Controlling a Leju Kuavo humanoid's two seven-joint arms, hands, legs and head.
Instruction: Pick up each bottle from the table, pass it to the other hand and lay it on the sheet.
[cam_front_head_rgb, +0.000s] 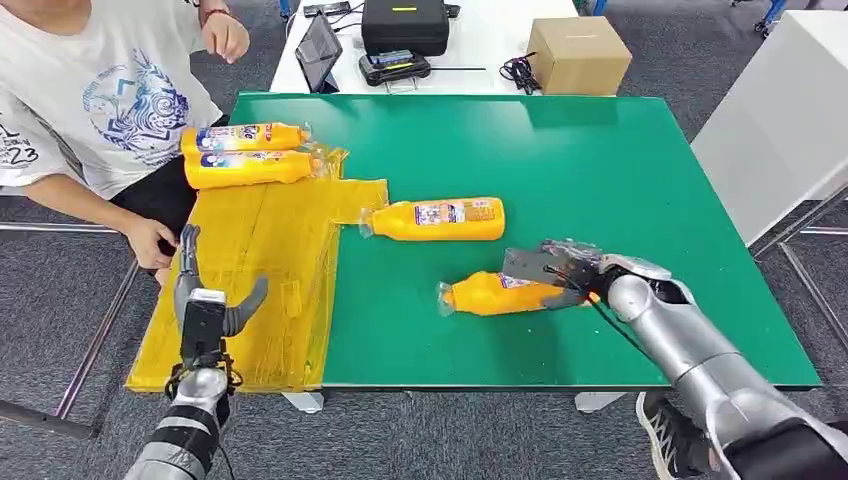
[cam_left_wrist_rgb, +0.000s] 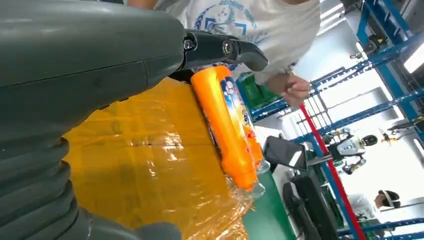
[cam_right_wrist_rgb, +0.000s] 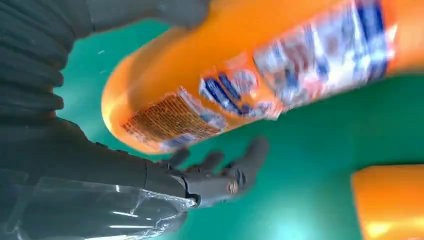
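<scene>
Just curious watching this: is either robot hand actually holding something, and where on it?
The right hand grips the near bottle at its base end. The left hand holds nothing.

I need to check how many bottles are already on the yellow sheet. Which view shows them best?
The head view: both bottles lie whole, side by side on the sheet's far end. The left wrist view shows them overlapped, seen side-on; the right wrist view shows other bottles.

Head camera looks down; wrist cameras sit close behind each hand.

Two bottles (cam_front_head_rgb: 245, 155) on the sheet (cam_front_head_rgb: 260, 290), two bottles (cam_front_head_rgb: 440, 220) right of it on the table (cam_front_head_rgb: 600, 160)
</scene>
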